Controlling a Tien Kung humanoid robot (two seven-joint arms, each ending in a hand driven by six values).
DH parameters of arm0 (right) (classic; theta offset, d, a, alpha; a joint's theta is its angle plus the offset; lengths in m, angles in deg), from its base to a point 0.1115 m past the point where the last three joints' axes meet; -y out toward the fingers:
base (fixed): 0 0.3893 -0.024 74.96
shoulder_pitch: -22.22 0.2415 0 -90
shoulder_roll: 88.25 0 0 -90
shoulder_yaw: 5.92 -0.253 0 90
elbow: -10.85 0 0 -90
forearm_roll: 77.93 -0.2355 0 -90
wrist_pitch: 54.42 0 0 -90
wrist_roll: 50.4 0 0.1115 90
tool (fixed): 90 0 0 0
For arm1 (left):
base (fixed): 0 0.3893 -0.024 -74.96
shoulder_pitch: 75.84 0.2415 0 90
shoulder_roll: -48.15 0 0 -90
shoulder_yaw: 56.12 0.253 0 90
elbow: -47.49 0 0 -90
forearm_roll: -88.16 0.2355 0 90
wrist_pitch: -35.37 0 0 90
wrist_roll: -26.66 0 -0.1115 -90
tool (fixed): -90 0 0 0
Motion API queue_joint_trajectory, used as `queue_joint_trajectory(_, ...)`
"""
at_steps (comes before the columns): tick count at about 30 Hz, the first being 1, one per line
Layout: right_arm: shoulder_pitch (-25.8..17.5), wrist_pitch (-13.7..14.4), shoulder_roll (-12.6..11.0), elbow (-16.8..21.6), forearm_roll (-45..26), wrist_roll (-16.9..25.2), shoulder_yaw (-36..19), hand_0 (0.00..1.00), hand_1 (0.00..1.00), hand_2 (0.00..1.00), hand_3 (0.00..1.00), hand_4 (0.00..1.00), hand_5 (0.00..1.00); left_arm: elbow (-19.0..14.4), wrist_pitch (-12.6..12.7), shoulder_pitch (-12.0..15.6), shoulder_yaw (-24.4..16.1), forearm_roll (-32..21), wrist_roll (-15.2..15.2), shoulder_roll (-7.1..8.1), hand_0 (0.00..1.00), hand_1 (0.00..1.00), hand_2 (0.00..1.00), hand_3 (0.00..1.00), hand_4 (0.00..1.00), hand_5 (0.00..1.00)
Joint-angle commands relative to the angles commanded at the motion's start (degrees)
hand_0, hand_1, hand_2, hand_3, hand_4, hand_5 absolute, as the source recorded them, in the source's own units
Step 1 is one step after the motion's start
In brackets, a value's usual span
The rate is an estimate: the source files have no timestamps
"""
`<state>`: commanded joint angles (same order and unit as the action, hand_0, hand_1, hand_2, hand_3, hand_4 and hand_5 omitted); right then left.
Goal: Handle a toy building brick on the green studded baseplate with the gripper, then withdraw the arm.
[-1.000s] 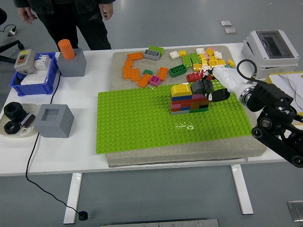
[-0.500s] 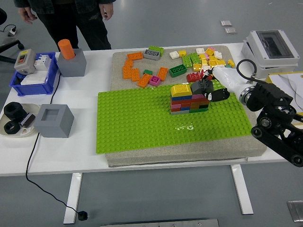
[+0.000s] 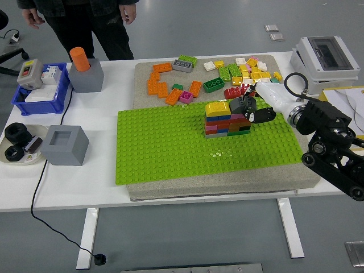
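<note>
A green studded baseplate lies on a grey foam mat. On it stands a small wall of stacked bricks in red, blue, pink, green and grey, with a yellow brick on its top left. My right hand reaches in from the right and its fingers are curled on a grey brick at the top right of the wall, next to the yellow brick. The left arm is out of sight.
Loose bricks in orange, yellow, green and pink lie on the mat behind the plate. Grey blocks, a blue bin and a dish stand at left. A white box stands at right. A person stands at the far side.
My right hand with the grey brick has shifted very slightly; otherwise nothing has visibly moved.
</note>
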<state>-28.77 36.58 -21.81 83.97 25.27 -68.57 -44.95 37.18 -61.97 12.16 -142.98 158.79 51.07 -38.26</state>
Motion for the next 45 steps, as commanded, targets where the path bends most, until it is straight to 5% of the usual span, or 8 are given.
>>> queue_joint_trajectory(45, 0.0, 0.0, 0.1, -0.6, -0.2, 0.1, 0.6, 0.686, 0.757, 0.815, 0.653, 0.665, 0.144, 0.0, 0.2, 0.4, 0.9, -0.3, -0.8, 0.15, 0.651, 0.656, 0.699, 0.826, 0.998, 0.967)
